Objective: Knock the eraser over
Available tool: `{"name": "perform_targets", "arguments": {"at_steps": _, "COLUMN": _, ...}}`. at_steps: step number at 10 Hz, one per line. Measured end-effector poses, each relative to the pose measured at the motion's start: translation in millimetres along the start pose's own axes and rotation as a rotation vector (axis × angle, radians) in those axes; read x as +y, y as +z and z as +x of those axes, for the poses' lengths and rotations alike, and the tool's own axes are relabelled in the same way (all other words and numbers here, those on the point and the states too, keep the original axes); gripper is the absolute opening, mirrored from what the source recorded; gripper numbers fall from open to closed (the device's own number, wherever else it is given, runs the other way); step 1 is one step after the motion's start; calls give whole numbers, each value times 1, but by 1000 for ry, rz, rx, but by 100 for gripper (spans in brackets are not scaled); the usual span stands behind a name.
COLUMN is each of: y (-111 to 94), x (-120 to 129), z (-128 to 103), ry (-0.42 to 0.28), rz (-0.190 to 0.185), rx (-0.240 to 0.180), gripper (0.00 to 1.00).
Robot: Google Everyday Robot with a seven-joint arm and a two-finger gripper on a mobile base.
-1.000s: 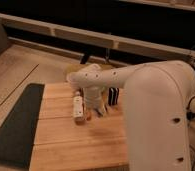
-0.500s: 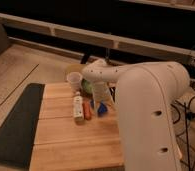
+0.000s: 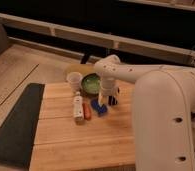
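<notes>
Since 0.5 s ago your white arm [image 3: 141, 80] has swung further right across the light wooden slatted worktop [image 3: 66, 140]; wrist now sits right of the green round bowl [image 3: 89, 83], where before it covered more of the centre.

Pincer [image 3: 107, 100] hangs below the white wrist cylinder, low over the worktop, overlapping the flat blue object [image 3: 97, 106] in view and just left of the small block eraser w/ black and white vertical stripes [image 3: 114, 97]. Pincer state: part open.

Eraser: only partly seen, tucked against the right side of the wrist, near the worktop's back right. It looks upright; contact w/ pincer cannot be judged.

Other items, left to right:
- white round cup [image 3: 74, 80], upright, just left of the bowl.
- white oblong bottle-like object [image 3: 78, 107] lying flat, lengthwise front to back.
- small red-orange object [image 3: 87, 111] lying right beside it, touching or nearly so.
- dark grey mat [image 3: 16, 125] on the floor, left of the worktop.
</notes>
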Motion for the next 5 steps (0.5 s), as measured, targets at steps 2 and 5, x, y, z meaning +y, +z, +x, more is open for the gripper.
{"name": "perform_targets", "arguments": {"at_steps": 2, "y": -9, "x": -21, "z": -7, "ry": -103, "rz": -18, "rx": -44, "gripper": 65}}
{"name": "perform_targets", "arguments": {"at_steps": 5, "y": -28, "x": -35, "z": -33, "ry": -294, "rz": -11, "rx": -115, "gripper": 65}}
